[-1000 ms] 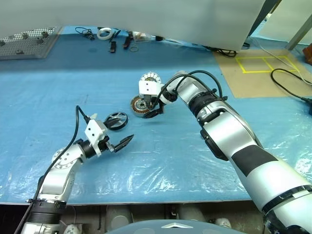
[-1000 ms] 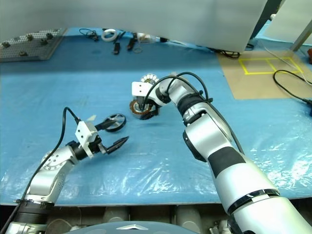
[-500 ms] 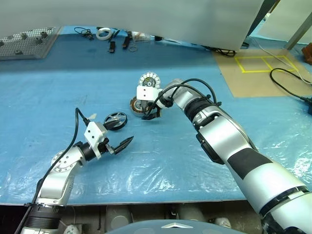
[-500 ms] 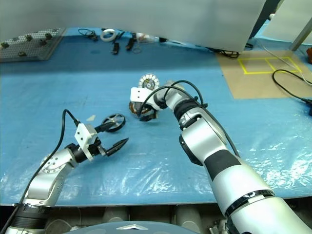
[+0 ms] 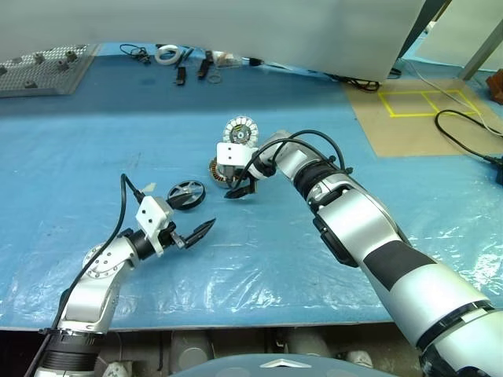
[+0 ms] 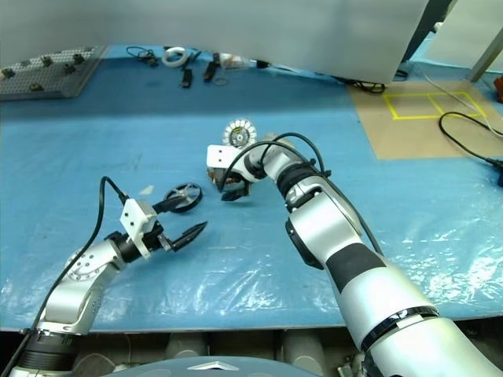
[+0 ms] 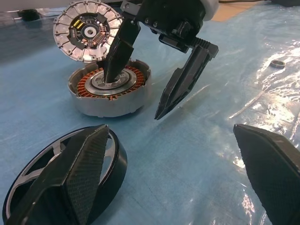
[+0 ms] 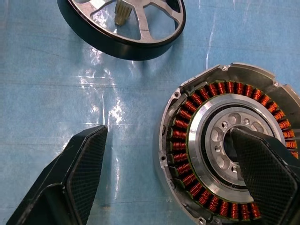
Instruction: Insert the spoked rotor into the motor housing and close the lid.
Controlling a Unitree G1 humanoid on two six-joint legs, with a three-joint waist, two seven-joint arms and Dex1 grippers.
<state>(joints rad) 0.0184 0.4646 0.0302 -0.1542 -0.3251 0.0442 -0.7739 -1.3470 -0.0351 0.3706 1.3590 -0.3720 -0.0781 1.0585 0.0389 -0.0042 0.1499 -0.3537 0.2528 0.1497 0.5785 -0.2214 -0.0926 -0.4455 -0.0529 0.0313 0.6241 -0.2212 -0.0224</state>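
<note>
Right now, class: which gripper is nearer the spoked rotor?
Left. The left gripper hovers open just beside the rotor, while the right gripper straddles the housing's wall, one finger over its centre.

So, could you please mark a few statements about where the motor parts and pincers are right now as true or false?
1. The spoked rotor already sits inside the motor housing. False: it lies on the blue sheet beside it.
2. The right pincer straddles the housing's wall, one finger in its centre. True.
3. The left pincer grips the rotor. False: it is open and holds nothing.
4. The lid lies behind the housing, ribbed face up. True.
</note>
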